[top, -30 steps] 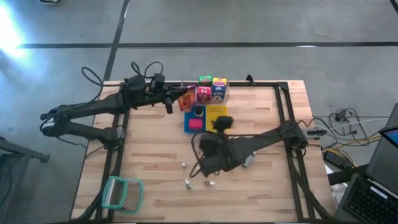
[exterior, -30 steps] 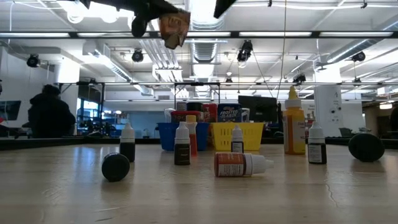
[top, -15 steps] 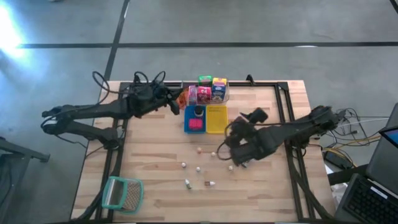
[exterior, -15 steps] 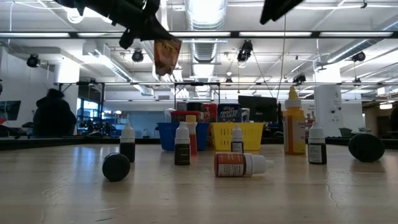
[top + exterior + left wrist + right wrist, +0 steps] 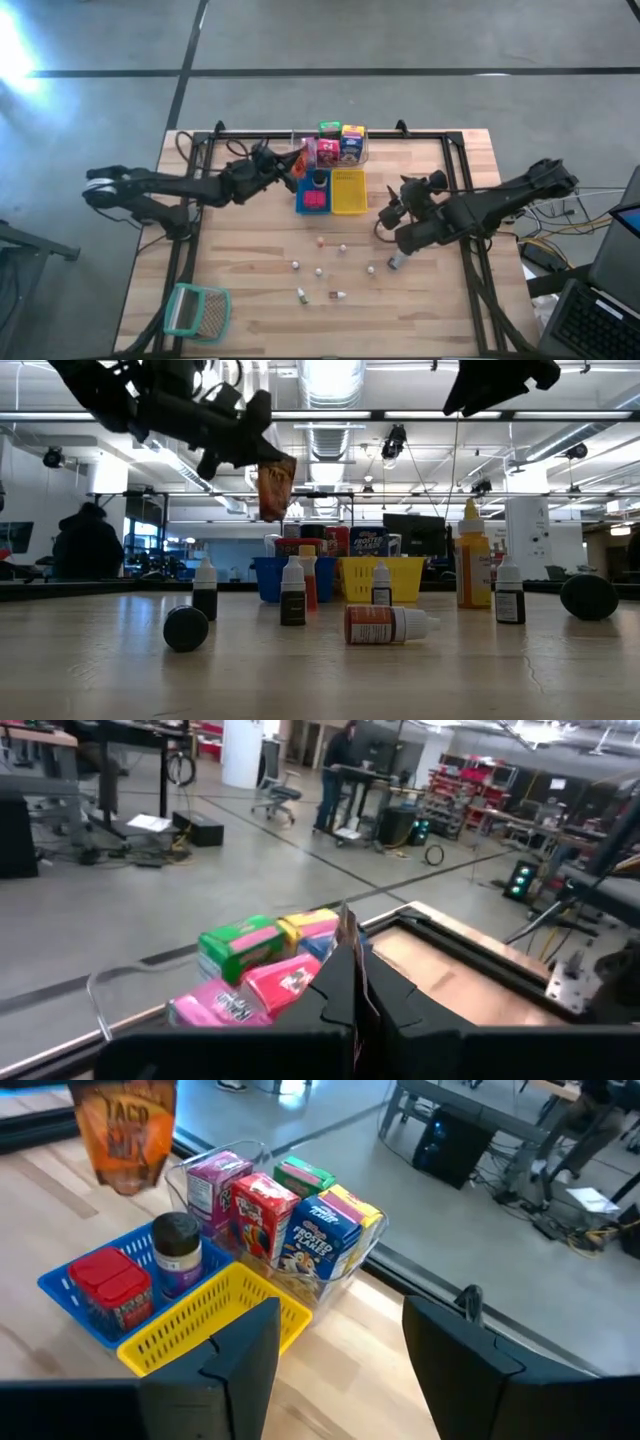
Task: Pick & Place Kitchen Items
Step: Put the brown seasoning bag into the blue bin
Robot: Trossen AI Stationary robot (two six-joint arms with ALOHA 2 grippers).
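Left gripper [image 5: 284, 166] now lowered beside blue plastic tray [image 5: 303, 203], clamped on orange foil packet [image 5: 275, 486] hanging above table; right gripper [image 5: 395, 207], fingers apart and empty, withdrawn toward right edge, uncovering small dropper bottles [image 5: 319, 271], leaving placement pending.

An orange packet [image 5: 296, 160] hangs upright in the air, pinched by the left gripper [image 5: 289, 164] beside the blue tray [image 5: 300, 200]. That tray holds a dark jar [image 5: 177, 1245] and a red can [image 5: 107, 1276]. Colourful boxes [image 5: 290, 1217] stand upright together in the clear tub [image 5: 372, 1240]. Small bottles [image 5: 320, 270] lie scattered on the desk [image 5: 250, 270].
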